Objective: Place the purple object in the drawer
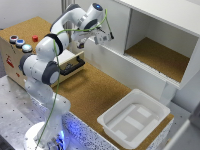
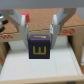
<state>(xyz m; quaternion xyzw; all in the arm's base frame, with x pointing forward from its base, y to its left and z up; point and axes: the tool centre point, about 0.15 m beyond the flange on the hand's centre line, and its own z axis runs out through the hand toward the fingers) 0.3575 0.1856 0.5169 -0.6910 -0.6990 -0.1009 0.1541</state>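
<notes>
In the wrist view my gripper [image 2: 39, 39] is shut on the purple object [image 2: 40, 47], a small cube with a yellow letter on its face. One finger [image 2: 23, 24] presses on each of its sides. Beneath the cube is a pale flat floor between wooden walls, which looks like the inside of the drawer [image 2: 42, 70]. In the exterior view the gripper [image 1: 103, 37] hangs in the air beyond the open drawer [image 1: 71, 62], whose black bar handle [image 1: 75, 66] faces the cork mat. The arm partly hides the drawer, and the cube shows there as a small dark block in the gripper's fingers.
The wooden box [image 1: 12, 55] carries coloured round buttons [image 1: 22, 42] on top. A white cabinet [image 1: 160, 50] with a cork-lined opening stands at the exterior view's right. A white plastic tub [image 1: 135, 119] sits on the cork mat [image 1: 90, 95] near the front.
</notes>
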